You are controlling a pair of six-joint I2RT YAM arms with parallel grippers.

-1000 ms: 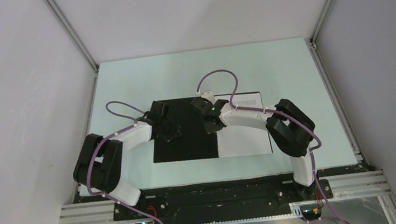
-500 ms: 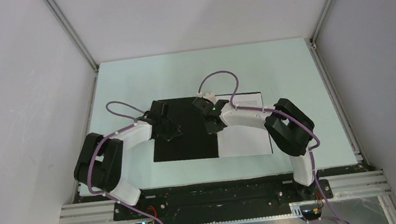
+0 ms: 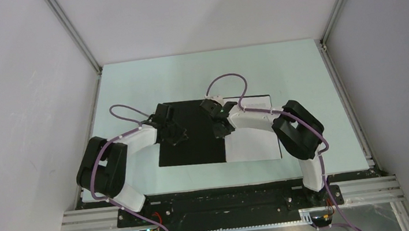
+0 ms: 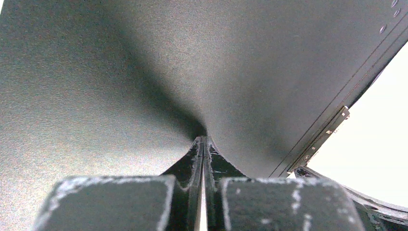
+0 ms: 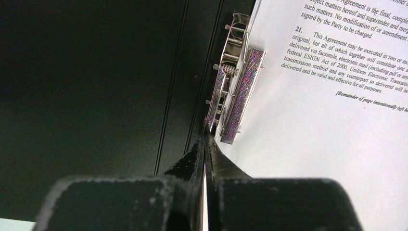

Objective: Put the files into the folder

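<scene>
The folder (image 3: 191,149) lies open on the table with its black inside up. A white sheet with printed text (image 3: 252,145) lies on its right half, under the metal clip (image 5: 235,86) at the spine. A second sheet cannot be told apart. My left gripper (image 3: 174,137) is shut, its tips (image 4: 204,139) pressed on the black left cover (image 4: 144,72). My right gripper (image 3: 219,131) is shut, its tips (image 5: 206,137) at the near end of the clip, beside the printed sheet (image 5: 327,120). The clip also shows in the left wrist view (image 4: 322,139).
The pale green table (image 3: 278,72) is walled by white panels on the left, back and right. Both arms arch over the folder from the near edge, with purple cables looping above them.
My right wrist has barely moved over the spine. The left arm, folder and sheet have not visibly moved.
</scene>
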